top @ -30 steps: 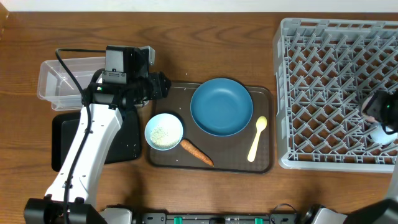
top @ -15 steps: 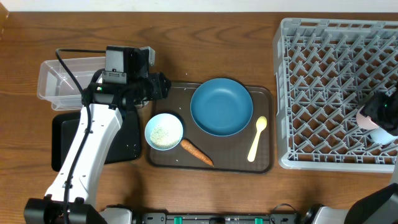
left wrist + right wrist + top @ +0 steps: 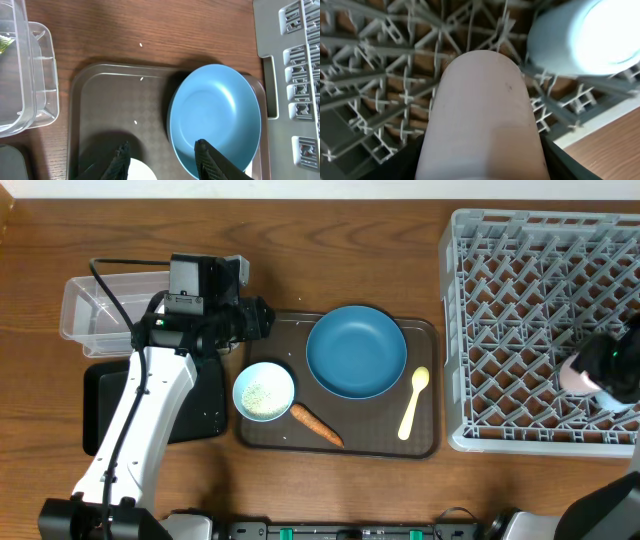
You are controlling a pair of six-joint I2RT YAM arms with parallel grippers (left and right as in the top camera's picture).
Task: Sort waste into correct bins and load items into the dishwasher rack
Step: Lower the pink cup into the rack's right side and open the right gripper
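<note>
- Two hands. Right hand (image 3: 482, 162): clamped on white cup (image 3: 480, 110), over rack (image 3: 370, 60) near its right front corner, just beside blue cup (image 3: 585, 35).
- Left hand (image 3: 162, 162): fingers apart, empty, over tray (image 3: 100, 100), by plate (image 3: 215, 120).
- Handling, as I judge it: settle white cup between pegs, clear of blue cup, and release only once seated.

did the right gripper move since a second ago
Yes. Overhead, the right gripper, holding the small white cup, has shifted left over the dishwasher rack, away from its right edge.
</note>
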